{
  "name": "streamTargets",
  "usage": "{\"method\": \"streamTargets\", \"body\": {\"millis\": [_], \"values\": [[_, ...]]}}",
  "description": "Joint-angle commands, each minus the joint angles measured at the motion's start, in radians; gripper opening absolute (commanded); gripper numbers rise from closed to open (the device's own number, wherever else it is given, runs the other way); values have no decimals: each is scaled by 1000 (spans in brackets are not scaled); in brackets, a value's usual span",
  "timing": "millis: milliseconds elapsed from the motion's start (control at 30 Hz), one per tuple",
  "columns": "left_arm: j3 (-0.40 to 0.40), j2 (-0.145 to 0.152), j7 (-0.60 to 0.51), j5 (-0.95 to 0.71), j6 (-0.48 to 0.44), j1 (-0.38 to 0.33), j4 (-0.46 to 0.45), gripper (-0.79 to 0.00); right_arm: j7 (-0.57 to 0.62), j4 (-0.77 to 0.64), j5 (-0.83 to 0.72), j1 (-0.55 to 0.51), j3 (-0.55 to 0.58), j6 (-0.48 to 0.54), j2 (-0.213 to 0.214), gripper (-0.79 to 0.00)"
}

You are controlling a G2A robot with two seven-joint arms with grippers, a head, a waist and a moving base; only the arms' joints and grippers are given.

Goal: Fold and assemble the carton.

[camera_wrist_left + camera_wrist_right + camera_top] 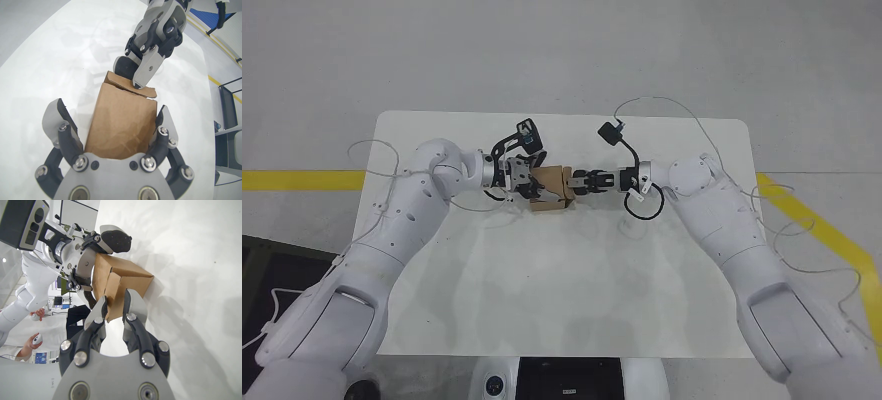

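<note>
Our left pincer [111,105] stands apart around the carton [550,187], we think to steady it while its end flap [140,92] is folded; our right pincer [115,296] is clamped on that end flap; seen from above, the carton lies on the table [642,290] toward 12 o'clock, long axis from 9 to 3 o'clock, flap end pointing to 3 o'clock.

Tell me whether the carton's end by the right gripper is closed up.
Open: the end flap sticks out past the carton, held in the right gripper.
</note>
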State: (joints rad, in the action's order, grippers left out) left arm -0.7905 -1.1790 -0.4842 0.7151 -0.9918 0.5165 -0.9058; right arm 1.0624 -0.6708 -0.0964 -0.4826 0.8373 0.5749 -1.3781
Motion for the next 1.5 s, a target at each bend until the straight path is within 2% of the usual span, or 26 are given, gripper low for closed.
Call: {"method": "streamTargets", "body": {"millis": [0,633,933,1067,1267,1467], "values": [[0,0,1,0,0,-1,1,0,-2,2,6,3,-5,-2,-3,-634],[1,-2,4,2,-2,-1,1,0,0,16,-17,27,-35,27,-33,-631],[-13,3,5,-9,-3,2,2,0,4,30,-49,18,-10,56,-27,-576],[-37,12,11,-33,-13,2,-3,0,11,23,-51,9,11,55,-15,-566],[-91,33,-7,-160,-20,18,-8,0,10,-10,-57,-12,42,55,2,-551],[-170,68,-76,-256,33,45,-70,0,-58,-87,-69,-48,98,171,24,-517]]}}
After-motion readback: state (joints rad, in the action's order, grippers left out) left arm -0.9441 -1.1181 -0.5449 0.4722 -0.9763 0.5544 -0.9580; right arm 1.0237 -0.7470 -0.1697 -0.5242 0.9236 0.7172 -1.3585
